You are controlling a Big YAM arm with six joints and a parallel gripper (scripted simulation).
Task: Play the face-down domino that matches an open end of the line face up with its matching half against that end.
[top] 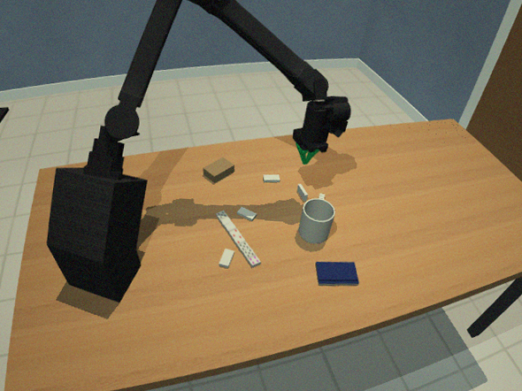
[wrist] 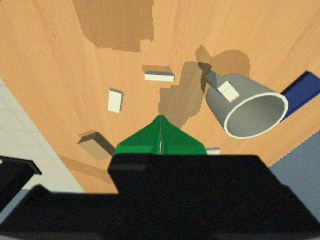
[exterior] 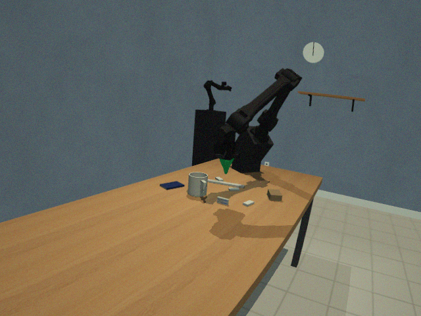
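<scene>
The line of face-up dominoes [top: 238, 237] [exterior: 225, 184] lies slantwise on the table, its pips partly readable in the top view. One face-down domino [top: 226, 258] [exterior: 218, 178] lies left of its near part. Another domino [top: 247, 213] [exterior: 233, 189] lies flat in shadow, close to the line's far end. A third [top: 271, 178] [exterior: 248, 203] [wrist: 115, 101] lies flat farther back. A fourth domino [top: 302, 192] [exterior: 223, 200] [wrist: 159, 76] stands on its long edge behind the mug. My gripper [top: 305, 162] [exterior: 225, 172] [wrist: 160, 119] is shut and empty, above the table beyond the standing domino.
A grey mug [top: 316, 228] [exterior: 197, 185] [wrist: 215, 102] stands near the standing domino, handle toward the back. A dark blue book [top: 336, 273] [exterior: 172, 185] [wrist: 302, 95] lies in front of it. A brown block [top: 218, 170] [exterior: 274, 195] [wrist: 95, 148] sits at the back left.
</scene>
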